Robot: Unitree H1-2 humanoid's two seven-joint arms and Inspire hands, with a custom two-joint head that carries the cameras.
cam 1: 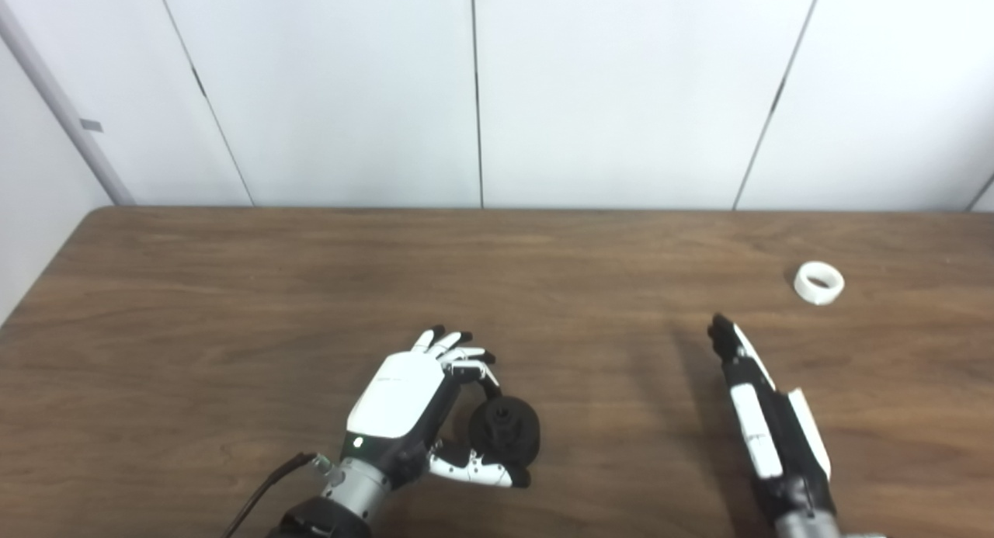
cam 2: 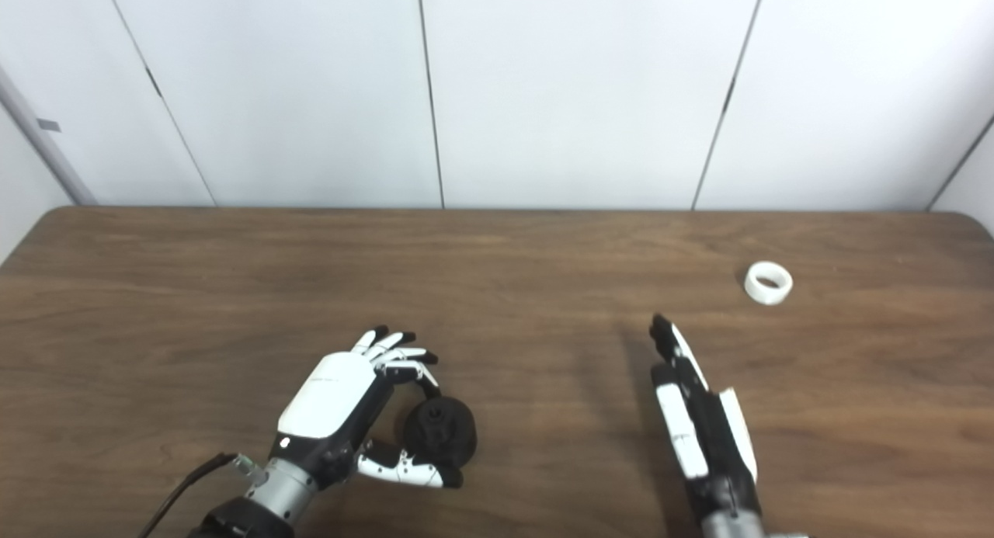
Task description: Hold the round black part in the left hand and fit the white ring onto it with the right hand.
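Observation:
The round black part (cam 1: 505,432) lies on the brown table near the front, also in the right eye view (cam 2: 440,432). My left hand (cam 1: 423,402) is cupped around it, curled fingers at its far side and thumb at its near side, not clamped on it. The white ring (cam 1: 819,282) lies on the table at the far right, also in the right eye view (cam 2: 768,282). My right hand (cam 1: 757,398) is open and empty, fingers straight and edge-on, pointing forward and slightly left, well short of the ring.
The wooden table (cam 1: 233,305) reaches to a white panelled wall at the back. Its left edge slants in at the far left. A black cable (cam 1: 260,495) runs from my left wrist.

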